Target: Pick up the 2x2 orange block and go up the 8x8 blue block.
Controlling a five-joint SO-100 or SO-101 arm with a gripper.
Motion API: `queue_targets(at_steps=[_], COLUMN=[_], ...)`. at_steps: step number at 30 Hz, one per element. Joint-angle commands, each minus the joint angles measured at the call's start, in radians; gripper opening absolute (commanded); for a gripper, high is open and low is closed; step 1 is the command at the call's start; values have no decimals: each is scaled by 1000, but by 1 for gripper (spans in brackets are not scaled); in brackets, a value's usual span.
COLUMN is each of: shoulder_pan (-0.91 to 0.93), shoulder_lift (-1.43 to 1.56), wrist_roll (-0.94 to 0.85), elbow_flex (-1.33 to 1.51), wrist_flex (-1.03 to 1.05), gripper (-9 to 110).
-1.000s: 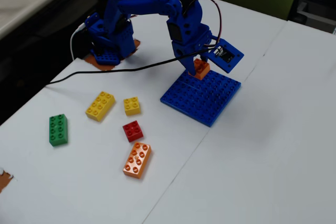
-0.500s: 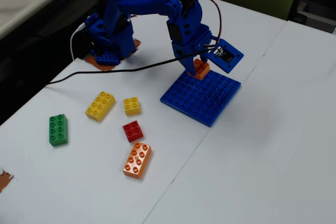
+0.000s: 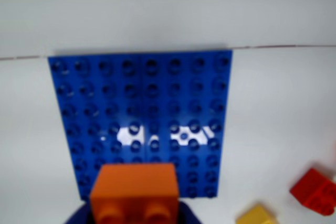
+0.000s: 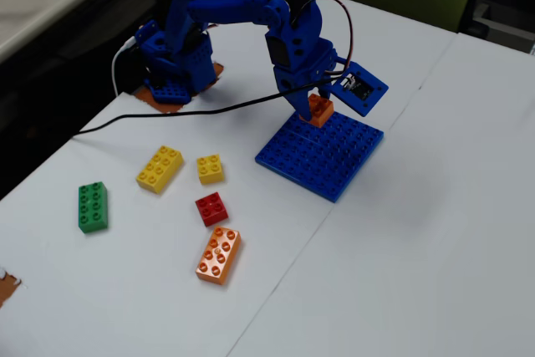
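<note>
The blue plastic two-finger gripper [image 4: 315, 99] of the tabletop arm held the small square orange plastic brick [image 4: 320, 110], its jaws clamped on the brick's sides, at the far edge of the large flat blue studded baseplate [image 4: 326, 152] in the fixed view. In the wrist view the orange brick [image 3: 135, 193] filled the bottom of the picture, with the baseplate [image 3: 142, 98] spread beyond it and blue gripper parts showing on either side. Whether the brick already touched the studs or sat just above them could not be told from either view. The grip looked kept on so the brick could be lined up with the studs before release, and the task appeared close to done.

Left on the white table [image 4: 418, 232], well apart from the baseplate, were a longer, paler orange eight-stud brick [image 4: 218, 254], a small red brick [image 4: 211, 208], a small yellow brick [image 4: 210, 169], a longer yellow brick [image 4: 160, 168] and a green brick [image 4: 92, 206], none of them wanted for the job.
</note>
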Motion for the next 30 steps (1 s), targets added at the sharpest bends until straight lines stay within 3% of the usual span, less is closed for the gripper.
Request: queue_targets(at_steps=[1,30], shoulder_pan=[-2,3], shoulder_lift=[2,-6], wrist_roll=[-8,-11], elbow_flex=[-37,-44], wrist_flex=[3,2], gripper=[0,0])
